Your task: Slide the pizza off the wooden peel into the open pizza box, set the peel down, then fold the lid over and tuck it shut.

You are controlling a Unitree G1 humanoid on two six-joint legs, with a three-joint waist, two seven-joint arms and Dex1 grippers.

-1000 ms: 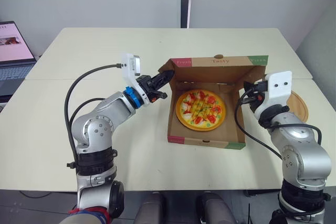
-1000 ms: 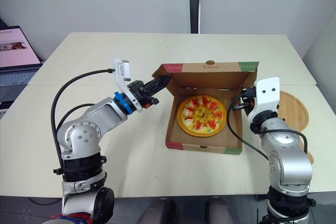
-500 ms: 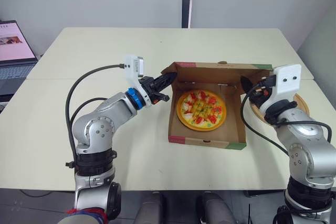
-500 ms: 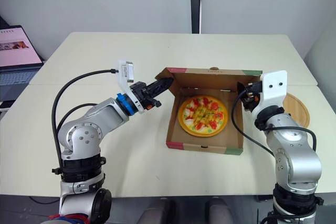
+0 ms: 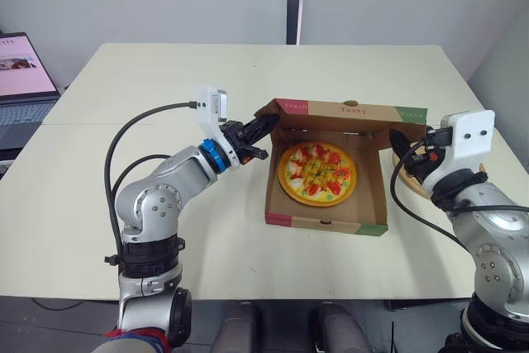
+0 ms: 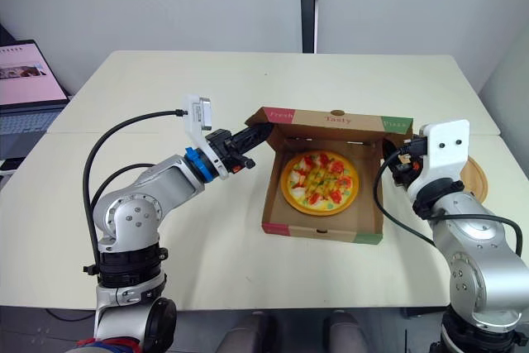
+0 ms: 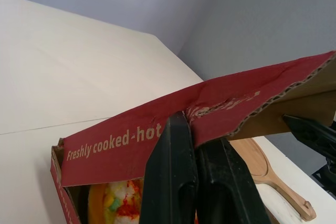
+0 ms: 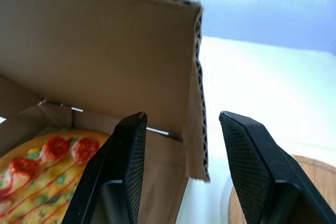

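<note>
Our left gripper pinches the lid at its left corner. Our right gripper, spread, sits just beside its right edge. The lid stands half-raised behind the pizza in the box.

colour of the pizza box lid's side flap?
Red with pale lettering; the flap shows best in the left wrist view.

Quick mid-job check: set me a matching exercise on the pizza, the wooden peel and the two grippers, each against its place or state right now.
Things:
1. pizza
2. wooden peel
3. left gripper
4. right gripper

Place or state:
A. open, at the right edge of the lid
B. lying on the table, on the right of the box
C. inside the box
D. shut on the lid's left flap

Pairs: 1-C, 2-B, 3-D, 4-A.
</note>
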